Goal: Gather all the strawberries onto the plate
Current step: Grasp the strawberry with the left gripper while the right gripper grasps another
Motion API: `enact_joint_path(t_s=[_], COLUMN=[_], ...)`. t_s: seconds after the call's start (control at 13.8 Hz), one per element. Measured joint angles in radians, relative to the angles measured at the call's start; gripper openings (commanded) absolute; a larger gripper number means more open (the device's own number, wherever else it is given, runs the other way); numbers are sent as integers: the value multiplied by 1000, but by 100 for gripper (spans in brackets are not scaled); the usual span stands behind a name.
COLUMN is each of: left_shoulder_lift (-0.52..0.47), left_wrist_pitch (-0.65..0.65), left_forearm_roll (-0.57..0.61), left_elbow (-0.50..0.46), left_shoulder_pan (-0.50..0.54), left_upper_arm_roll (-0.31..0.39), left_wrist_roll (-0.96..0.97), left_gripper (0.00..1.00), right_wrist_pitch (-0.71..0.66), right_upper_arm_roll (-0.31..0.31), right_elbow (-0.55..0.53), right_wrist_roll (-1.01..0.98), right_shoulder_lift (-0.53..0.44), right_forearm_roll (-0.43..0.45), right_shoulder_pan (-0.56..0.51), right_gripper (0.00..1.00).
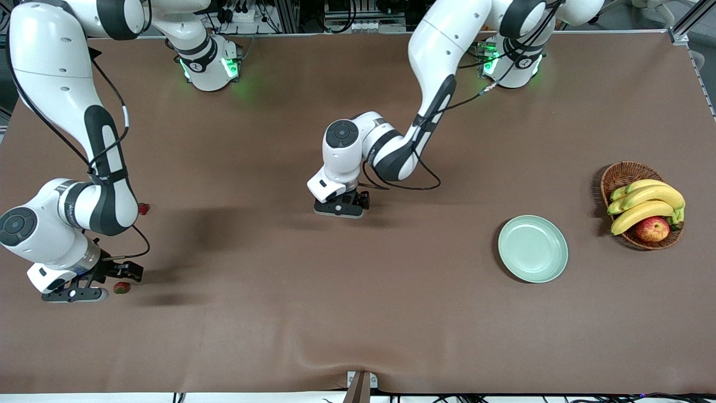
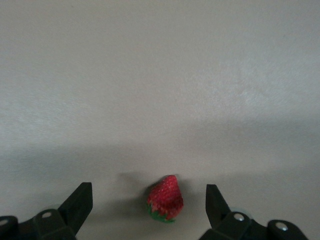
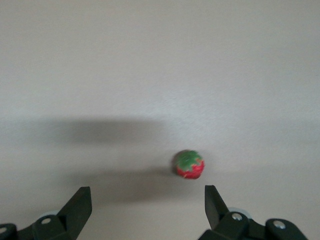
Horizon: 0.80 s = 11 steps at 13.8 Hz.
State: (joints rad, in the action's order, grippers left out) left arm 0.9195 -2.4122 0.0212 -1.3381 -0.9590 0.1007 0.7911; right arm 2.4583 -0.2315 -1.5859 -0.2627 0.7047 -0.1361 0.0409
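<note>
Left wrist view shows a strawberry (image 2: 165, 198) lying between the wide-open, empty left gripper (image 2: 149, 199) fingers, tip pointing away from the wrist. In the front view's lower left, the right gripper (image 1: 75, 293), also open and empty, sits beside another strawberry (image 1: 121, 287). The plate (image 1: 533, 248) lies at right centre, closer to the left arm.

The pale mint-green plate (image 1: 533, 248) is round, shallow and glossy, lying flat with nothing on it, toward the left arm's end of the tabletop. One strawberry (image 1: 121, 287), red with a green cap, lies at about eight o'clock from the tabletop's middle. A second berry (image 1: 143, 209) sits at about nine o'clock, farther from the front camera. A third strawberry (image 2: 165, 198) shows in the left wrist view, lying on its side.
</note>
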Motion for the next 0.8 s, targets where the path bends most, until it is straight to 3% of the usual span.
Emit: enact_joint_path(t_s=[0.58,0.65,0.8], left_shoulder_lift=[13,15,18], left_wrist_pitch=[-5,-6,-7], left_forearm_roll=[0,0,0], left_elbow=[4,4,4], left_shoulder_pan=[-22,-22,-23], left_upper_arm_roll=[12,12,12], left_wrist_roll=[15,21,34], left_gripper=[100,90,16], right_wrist_pitch=[130,133,134], right_upper_arm_roll=[2,2,2], right_elbow=[3,7,20], right_wrist_roll=[-1,-3,-6], right_shoulder_lift=[88,94,104], right_forearm_roll=[1,1,1], right_shoulder_pan=[-6,-9,-16], right_gripper=[100,100,100])
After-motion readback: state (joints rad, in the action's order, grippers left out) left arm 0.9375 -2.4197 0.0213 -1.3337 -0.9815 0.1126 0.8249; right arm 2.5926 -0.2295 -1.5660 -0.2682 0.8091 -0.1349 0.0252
